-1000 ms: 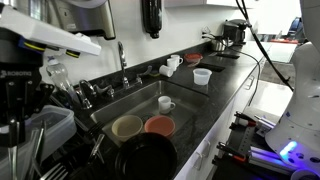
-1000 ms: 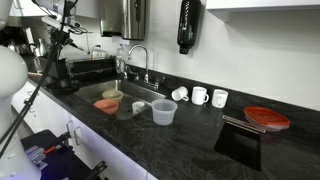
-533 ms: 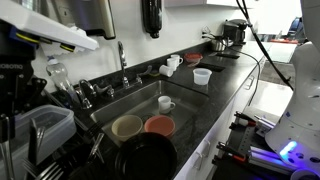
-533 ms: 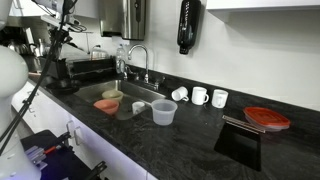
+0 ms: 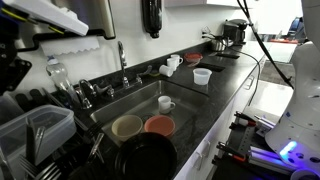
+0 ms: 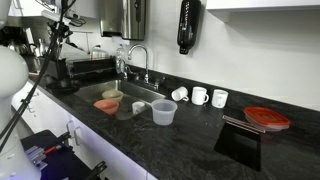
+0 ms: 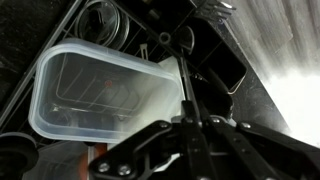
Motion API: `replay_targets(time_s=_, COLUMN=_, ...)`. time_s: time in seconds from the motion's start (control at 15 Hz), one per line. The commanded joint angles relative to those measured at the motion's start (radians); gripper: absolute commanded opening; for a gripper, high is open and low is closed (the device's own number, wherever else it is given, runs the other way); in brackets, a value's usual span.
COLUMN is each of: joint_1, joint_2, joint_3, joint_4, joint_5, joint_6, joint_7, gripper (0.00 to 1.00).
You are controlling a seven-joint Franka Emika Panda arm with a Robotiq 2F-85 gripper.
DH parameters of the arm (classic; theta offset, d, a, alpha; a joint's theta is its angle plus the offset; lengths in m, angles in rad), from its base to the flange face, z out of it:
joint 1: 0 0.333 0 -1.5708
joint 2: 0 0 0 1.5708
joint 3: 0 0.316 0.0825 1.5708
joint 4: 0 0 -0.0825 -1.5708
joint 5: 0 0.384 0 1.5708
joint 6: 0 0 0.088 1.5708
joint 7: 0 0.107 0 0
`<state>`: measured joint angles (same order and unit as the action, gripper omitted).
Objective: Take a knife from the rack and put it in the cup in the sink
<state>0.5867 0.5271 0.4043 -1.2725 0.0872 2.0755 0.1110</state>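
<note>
In the wrist view my gripper [image 7: 187, 120] is shut on the knife [image 7: 176, 70], a slim pale blade that runs up and away from the fingertips. It hangs above the translucent cutlery tub of the rack [image 7: 70, 95], whose inside looks empty. In an exterior view the gripper [image 5: 14, 78] is at the far left, raised above the tub [image 5: 48, 126]. The white mug [image 5: 166, 103] stands upright in the sink [image 5: 140, 98], well to the right of the gripper. It also shows in the other exterior view [image 6: 139, 107] inside the sink [image 6: 150, 97].
In the sink lie a tan bowl [image 5: 127, 127] and a red bowl [image 5: 158, 125], with a black pan [image 5: 145, 156] beside the sink. The chrome tap [image 5: 122, 60] stands behind the basin. On the worktop are a translucent cup [image 6: 163, 112], white mugs [image 6: 200, 96] and a red plate [image 6: 266, 118].
The gripper has risen from the rack with the knife in it. Nothing in the sink has moved.
</note>
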Motion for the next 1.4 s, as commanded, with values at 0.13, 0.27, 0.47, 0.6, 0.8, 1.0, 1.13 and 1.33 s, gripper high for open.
replay_targets(time_s=0.13, joint_1=0.003, joint_2=-0.019, joint_3=-0.004, joint_4=0.030, joint_5=-0.046, joint_6=0.032, joint_7=-0.046, gripper=0.01)
replay_targets(time_s=0.27, joint_1=0.003, joint_2=-0.027, joint_3=-0.005, joint_4=0.040, joint_5=-0.053, joint_6=0.039, joint_7=-0.057, gripper=0.01)
replay_targets(time_s=0.47, joint_1=0.002, joint_2=-0.044, joint_3=-0.005, joint_4=0.049, joint_5=-0.062, joint_6=0.056, joint_7=-0.072, gripper=0.01)
replay_targets(time_s=0.6, joint_1=0.003, joint_2=-0.051, joint_3=-0.006, joint_4=0.059, joint_5=-0.072, joint_6=0.066, joint_7=-0.080, gripper=0.01)
replay_targets(time_s=0.8, joint_1=0.002, joint_2=-0.068, joint_3=-0.010, joint_4=0.062, joint_5=-0.097, joint_6=0.093, joint_7=-0.092, gripper=0.01)
replay_targets(time_s=1.0, joint_1=0.001, joint_2=-0.091, joint_3=-0.025, joint_4=0.049, joint_5=-0.143, joint_6=0.115, joint_7=-0.079, gripper=0.01)
replay_targets(time_s=1.13, joint_1=-0.005, joint_2=-0.120, joint_3=-0.035, joint_4=0.026, joint_5=-0.164, joint_6=0.131, joint_7=-0.061, gripper=0.01)
replay_targets(time_s=1.33, joint_1=-0.009, joint_2=-0.173, joint_3=-0.063, joint_4=-0.011, joint_5=-0.199, joint_6=0.143, joint_7=-0.029, gripper=0.01)
